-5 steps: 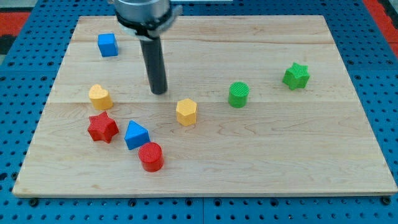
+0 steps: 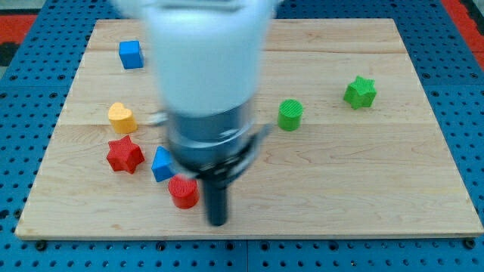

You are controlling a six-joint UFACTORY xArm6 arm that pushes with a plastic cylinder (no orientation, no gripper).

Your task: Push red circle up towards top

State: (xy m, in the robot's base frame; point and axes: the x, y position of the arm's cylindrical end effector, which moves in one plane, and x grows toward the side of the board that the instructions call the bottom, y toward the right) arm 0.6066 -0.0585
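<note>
The red circle (image 2: pixel 181 193) sits near the board's bottom edge, left of centre, partly covered by the arm. My tip (image 2: pixel 217 222) is just to its right and slightly lower, close to the board's bottom edge. The arm body (image 2: pixel 208 98) is blurred and fills the middle of the view. A blue triangle (image 2: pixel 160 164) lies just up-left of the red circle, partly hidden by the arm.
A red star (image 2: pixel 124 155) and a yellow heart (image 2: pixel 121 117) lie at the left, a blue cube (image 2: pixel 131 54) at the top left. A green cylinder (image 2: pixel 290 114) and a green star (image 2: pixel 360 91) lie at the right. The arm hides the yellow hexagon.
My tip has moved from the board's upper middle down to the bottom edge, right of the red circle. The arm now hides the yellow hexagon. No block visibly moved.
</note>
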